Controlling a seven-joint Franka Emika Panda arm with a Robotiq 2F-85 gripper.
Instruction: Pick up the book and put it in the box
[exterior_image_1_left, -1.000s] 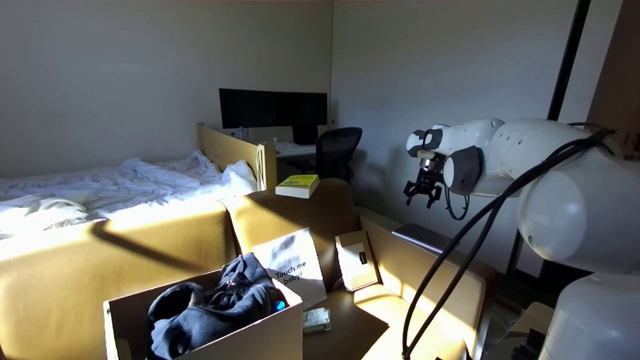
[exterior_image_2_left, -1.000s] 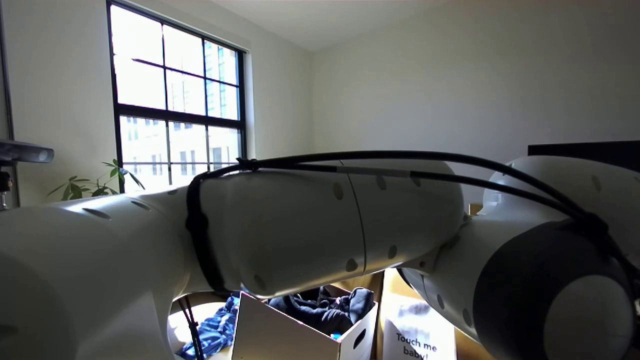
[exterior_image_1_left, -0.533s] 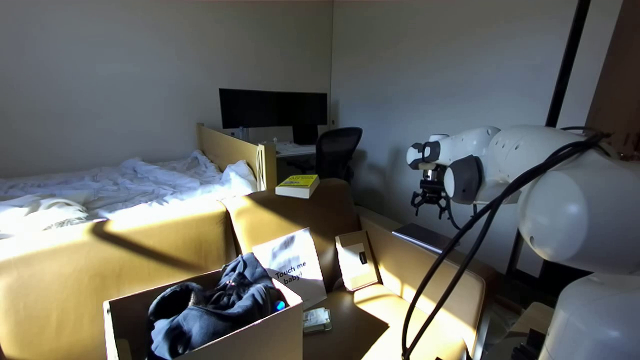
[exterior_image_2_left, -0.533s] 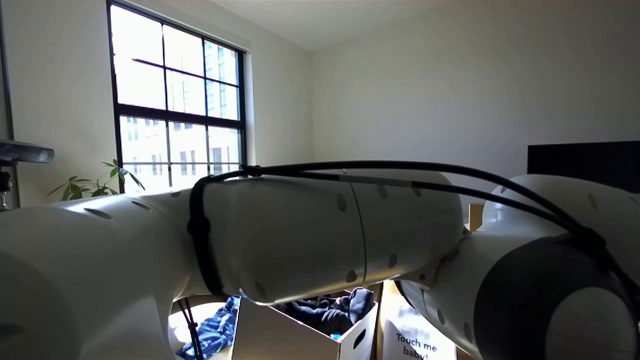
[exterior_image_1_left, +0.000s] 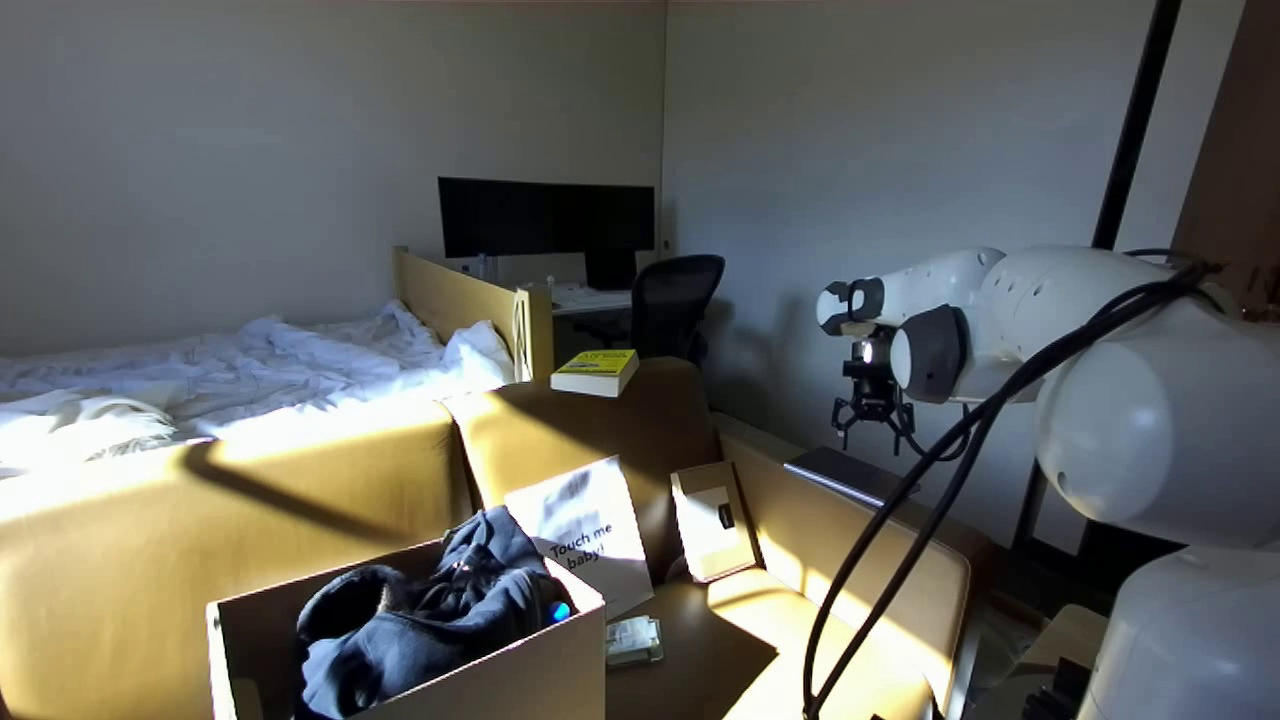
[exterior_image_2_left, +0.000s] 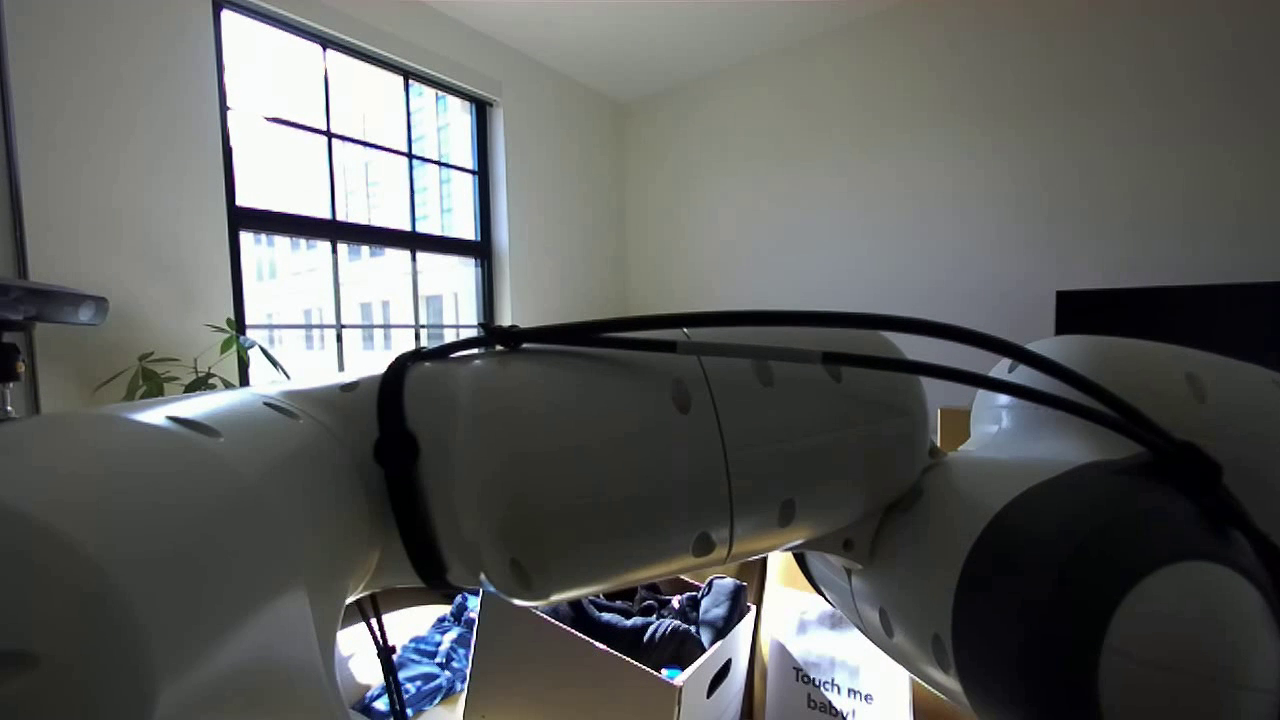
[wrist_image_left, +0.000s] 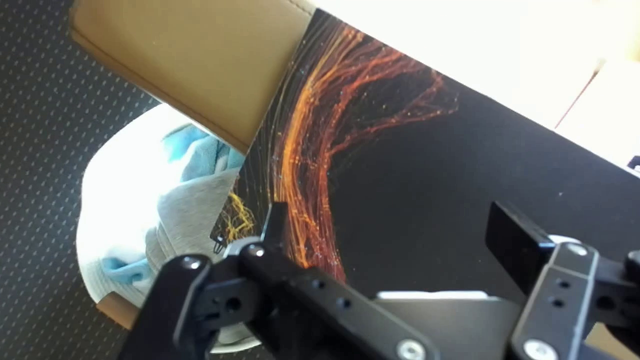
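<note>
The claw (exterior_image_1_left: 870, 442) hangs fingertips down over the sofa's arm (exterior_image_1_left: 800, 520), and its two fingers (wrist_image_left: 515, 245) stand wide apart! Below them, in the wrist view, there's a flat dark slab (wrist_image_left: 450, 170) with orange streaks sweeping across it, lying on the tan leather; whether that's a book, I can't tell. Now the yellow book (exterior_image_1_left: 595, 372): it lies flat on top of the sofa (exterior_image_1_left: 300, 450) back, well apart from the claw. And here's the box (exterior_image_1_left: 530, 670), low in both exterior views, dark clothes (exterior_image_1_left: 430, 630) heaped up past its rim. Just beyond it leans a white sign (exterior_image_1_left: 585, 520), "Touch me baby!" in black letters, and a small pale case (exterior_image_1_left: 632, 640) lies on the seat near the box. In an exterior view the big white arm (exterior_image_2_left: 600, 460) cuts right across, black cables (exterior_image_2_left: 760, 320) running along it, blue cloth (exterior_image_2_left: 425, 655) showing underneath. Back to the wrist view: a white basket (wrist_image_left: 102, 282) of clothes stands on dotted carpet (wrist_image_left: 40, 150), partly hidden by the slab.
</note>
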